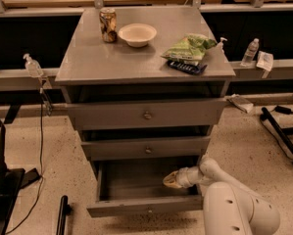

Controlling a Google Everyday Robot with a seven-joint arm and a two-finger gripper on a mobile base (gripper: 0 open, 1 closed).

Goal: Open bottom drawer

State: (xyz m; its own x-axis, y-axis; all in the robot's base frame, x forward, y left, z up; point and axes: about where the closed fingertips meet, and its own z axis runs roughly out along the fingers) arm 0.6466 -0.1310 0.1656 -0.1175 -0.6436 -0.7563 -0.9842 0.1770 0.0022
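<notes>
Bottom drawer point(136, 207) stands well out, lowest of three. Claw point(171, 179) sits inside it near right wall - it's shut. I'd back out straight and level - clear of middle drawer point(146, 148).

Bottom drawer point(146, 208) stands open, its front well forward of the middle drawer point(147, 147) and top drawer point(146, 114), both partly open. End effector point(171, 179) sits inside the open drawer at its right side, behind the drawer front; the arm point(234, 207) enters from lower right. Worktop point(111, 60) carries a can point(108, 25) at rear left, a white bowl point(137, 34) just beside it, and a green bag point(190, 47) at right, overlapping a dark flat item point(186, 67).
</notes>
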